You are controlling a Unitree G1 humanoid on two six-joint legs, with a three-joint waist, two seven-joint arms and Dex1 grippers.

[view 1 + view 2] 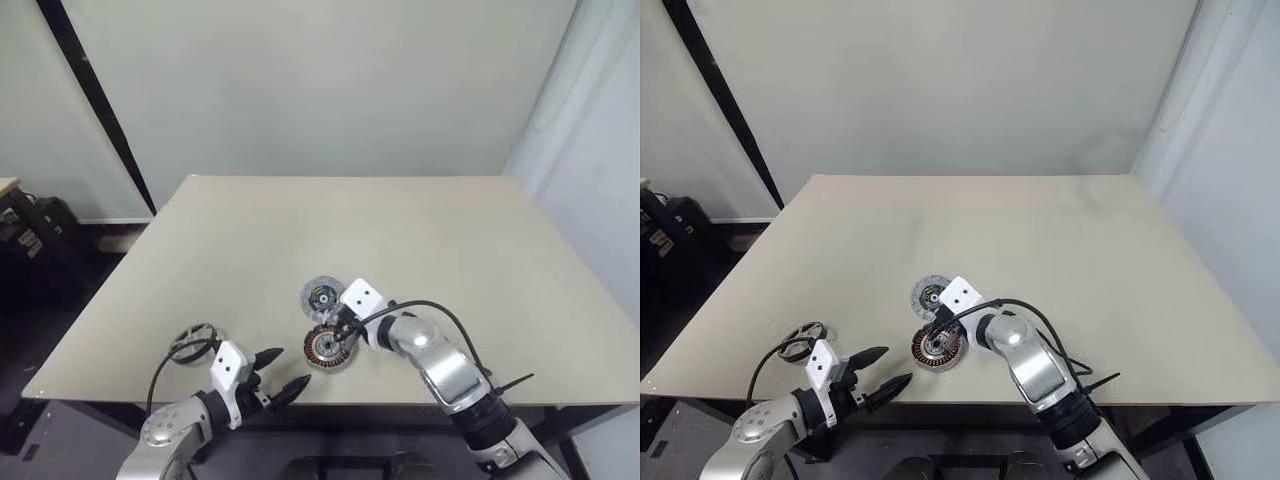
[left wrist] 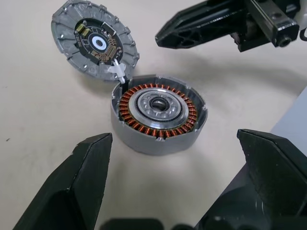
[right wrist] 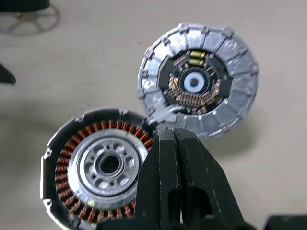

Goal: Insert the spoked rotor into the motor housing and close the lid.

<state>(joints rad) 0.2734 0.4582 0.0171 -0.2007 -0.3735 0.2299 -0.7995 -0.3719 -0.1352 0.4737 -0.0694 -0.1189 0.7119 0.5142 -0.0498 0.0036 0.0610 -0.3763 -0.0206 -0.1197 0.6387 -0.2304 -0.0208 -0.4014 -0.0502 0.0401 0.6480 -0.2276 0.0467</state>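
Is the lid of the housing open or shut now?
Open. The lid is swung back beside the housing, inner face up, so the copper windings and silvery centre are uncovered.

Even, soft overhead light falls across the table (image 1: 420, 230), with faint shadows only. The floor at left lies dim. In the right wrist view, the housing is slightly blurred, the lid sharper; the rotor (image 3: 29, 18) beyond is out of focus. Windings glint orange.
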